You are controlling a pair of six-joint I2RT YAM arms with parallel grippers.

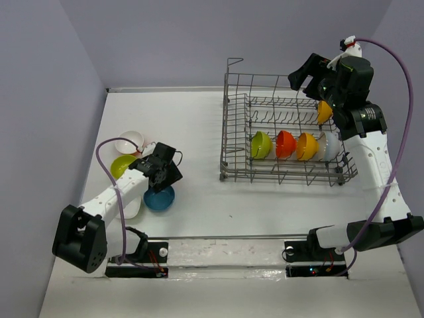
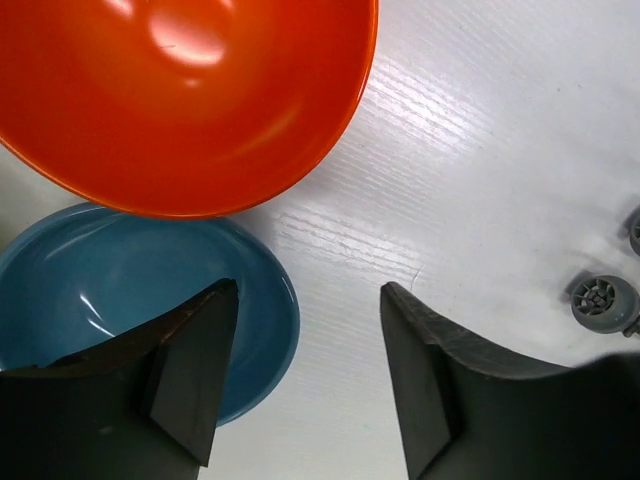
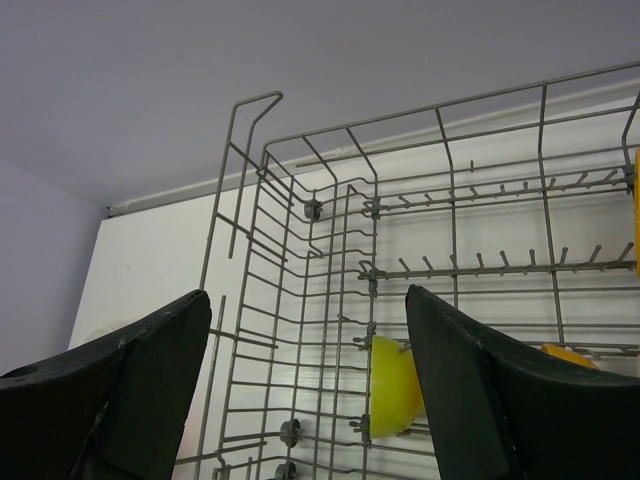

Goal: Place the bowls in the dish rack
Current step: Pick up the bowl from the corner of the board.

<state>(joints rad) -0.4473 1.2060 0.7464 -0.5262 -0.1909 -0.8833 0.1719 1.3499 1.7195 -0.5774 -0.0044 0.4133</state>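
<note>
Grey wire dish rack (image 1: 235,132) held five bowls (image 1: 285,144); at least four more sat on the tabletop (image 1: 265,212). Left fingers (image 2: 190,370) hung spread, empty, at the blue bowl (image 1: 159,197); right fingers (image 3: 130,390) gaped empty above the rack.

Left arm (image 1: 109,195): reaches forward from its base, forearm low and slanted toward the centre, wrist bent down. Left tool (image 2: 308,288) points downward, jaws apart, nothing between them (both dark inner faces show in the wrist view). Right arm (image 1: 371,165): stretched far forward and raised, white forearm nearly straight. Right tool (image 3: 305,293) sits high, aimed leftward, jaws wide, gripping nothing.
</note>
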